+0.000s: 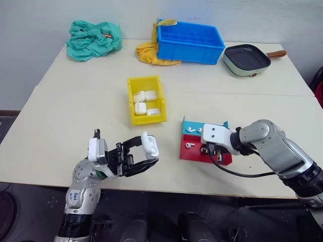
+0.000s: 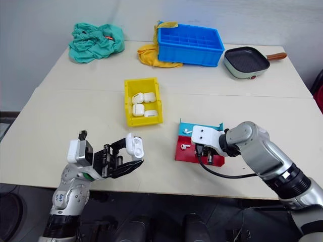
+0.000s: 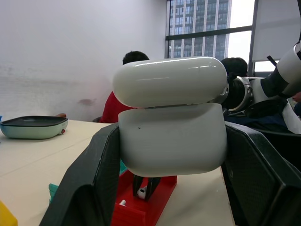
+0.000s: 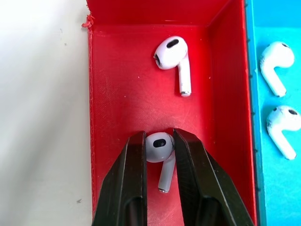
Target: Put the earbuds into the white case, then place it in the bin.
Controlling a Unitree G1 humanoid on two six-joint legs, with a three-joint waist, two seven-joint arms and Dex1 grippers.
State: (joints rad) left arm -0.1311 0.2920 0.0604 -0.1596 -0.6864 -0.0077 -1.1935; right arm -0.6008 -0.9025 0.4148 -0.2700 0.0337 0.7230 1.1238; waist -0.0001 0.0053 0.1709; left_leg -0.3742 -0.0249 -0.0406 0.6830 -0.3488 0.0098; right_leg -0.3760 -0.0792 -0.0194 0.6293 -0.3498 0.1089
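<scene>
We hold the white case [image 1: 150, 144] up off the table [image 1: 60, 131] in our left gripper [image 1: 143, 154], whose two black fingers are clamped on the lower half of the case; its lid stands wide open, the hinge line showing between lid and body in the left wrist view. Our right gripper [image 4: 159, 153] reaches down into the red tray [image 4: 117, 84], its fingers pinched on the head of one earbud [image 4: 158, 147] that lies on the tray floor, stem pointing back toward the wrist. A second earbud [image 4: 172, 54] lies loose farther along the same tray. Two more earbuds [image 4: 275, 59] rest in the blue tray [image 1: 191, 124] that sits flush against the red one. The yellow bin [image 1: 132, 113] stands near the middle of the table, beyond the case, with four other white cases [image 1: 139, 96] inside it. A blue crate [image 1: 189, 43], a green cloth [image 1: 93, 39] and a small pan [image 1: 246, 59] line the far edge.
</scene>
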